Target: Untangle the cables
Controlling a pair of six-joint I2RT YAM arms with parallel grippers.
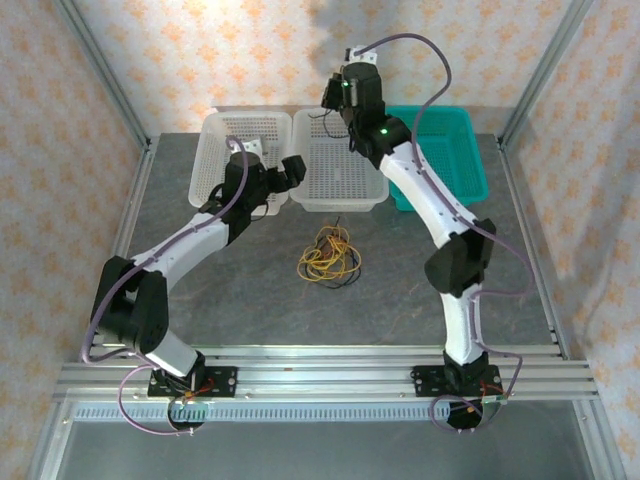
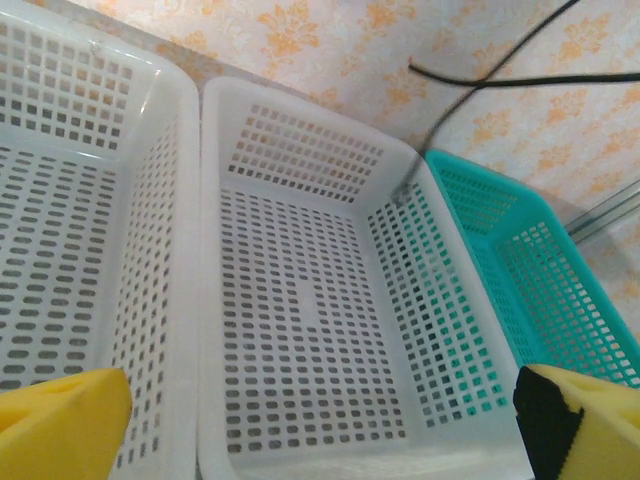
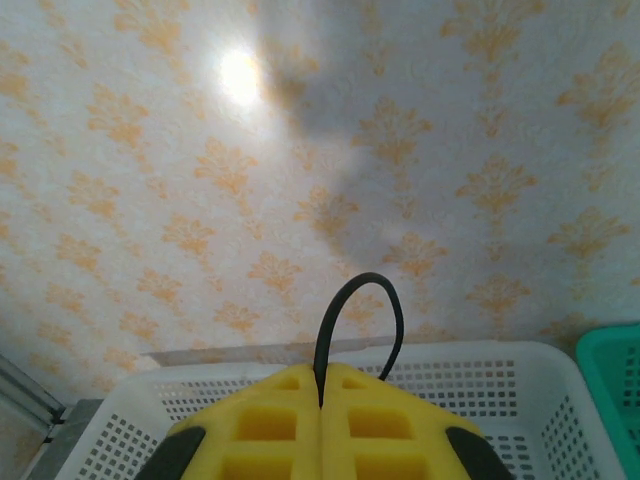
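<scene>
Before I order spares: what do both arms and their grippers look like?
Left arm and right arm: white links, black joints, a purple-grey cord looping along each. Green lights glow on the right one. The left gripper and right gripper have yellow fingers, black edging.

Three baskets line the far tabletop (image 1: 250, 295): left basket (image 1: 214, 150), middle basket (image 1: 338, 205), right basket (image 1: 470, 150); the cable tangle (image 1: 328, 257) lies on the tabletop before the middle basket; above that basket the right pincer (image 3: 320, 400) pinches a single cable (image 3: 350, 288).
</scene>
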